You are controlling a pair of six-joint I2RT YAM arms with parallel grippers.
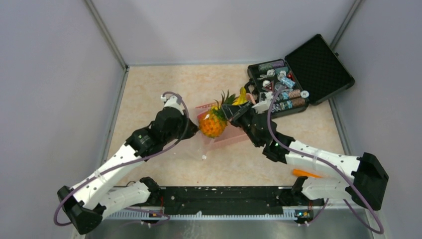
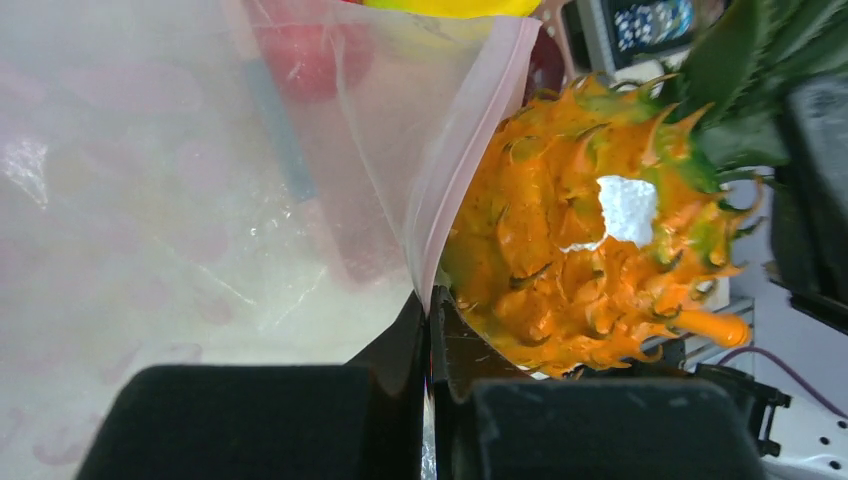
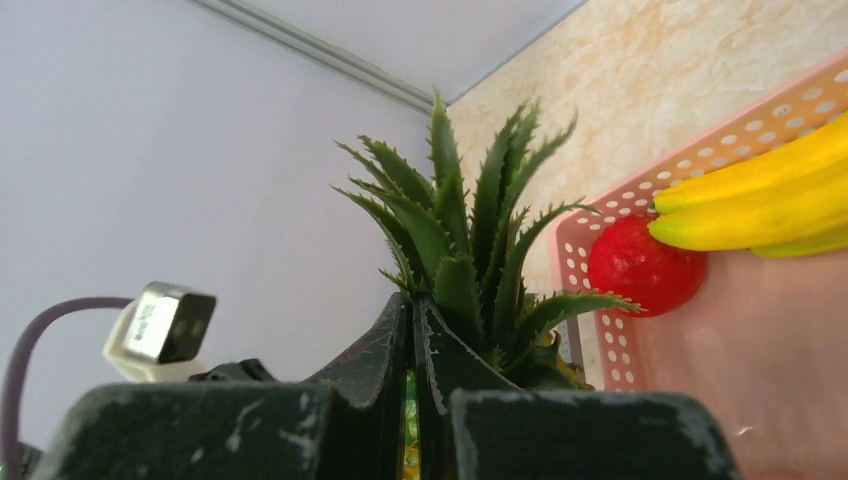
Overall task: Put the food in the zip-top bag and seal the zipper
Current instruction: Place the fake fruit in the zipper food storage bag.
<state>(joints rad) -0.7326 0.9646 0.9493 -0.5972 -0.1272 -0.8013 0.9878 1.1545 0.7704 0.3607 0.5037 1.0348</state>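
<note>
At the pink basket (image 3: 720, 140), left tool (image 2: 430, 300) tight on the zipper (image 2: 470, 150), right tool (image 3: 412, 305) tight on the pineapple (image 2: 570, 250).

I find no word, number or brand that I can read in any view. In the overhead view, at about one o'clock, the trinkets (image 1: 278, 84) in the open black case (image 1: 321, 62) show patterned faces, too small to tell any letters. In my right wrist view, at eight o'clock, a silver plug (image 3: 160, 322) bears a dark patch, too blurred to read. In my left wrist view, the zip-top bag (image 2: 200, 200) at nine o'clock and the white spot on the pineapple (image 2: 540, 270) at three o'clock carry nothing legible.
</note>
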